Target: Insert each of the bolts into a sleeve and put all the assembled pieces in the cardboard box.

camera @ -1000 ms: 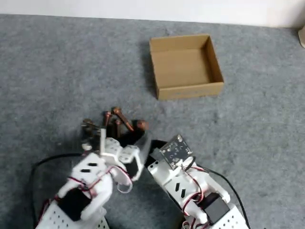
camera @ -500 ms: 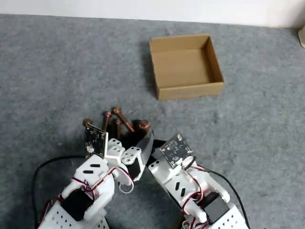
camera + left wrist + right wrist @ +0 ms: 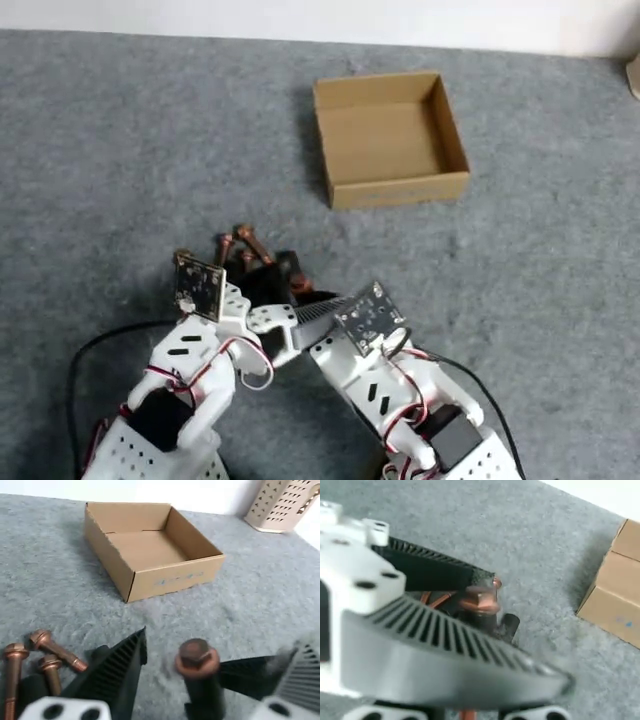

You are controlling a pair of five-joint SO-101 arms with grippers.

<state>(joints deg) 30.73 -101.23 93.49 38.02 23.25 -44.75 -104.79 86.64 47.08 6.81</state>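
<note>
Left fingers shifted, open astride sleeve gripped by right fingers; loose bolts beside, box beyond.

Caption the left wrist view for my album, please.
Copper bolt seated in black sleeve, loose copper bolts beside, open brown cardboard box beyond.

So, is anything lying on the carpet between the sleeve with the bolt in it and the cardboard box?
Nothing visible. Between the sleeve with its bolt and the cardboard box is bare grey carpet. The loose bolts lie beside the sleeve, off that path.
</note>
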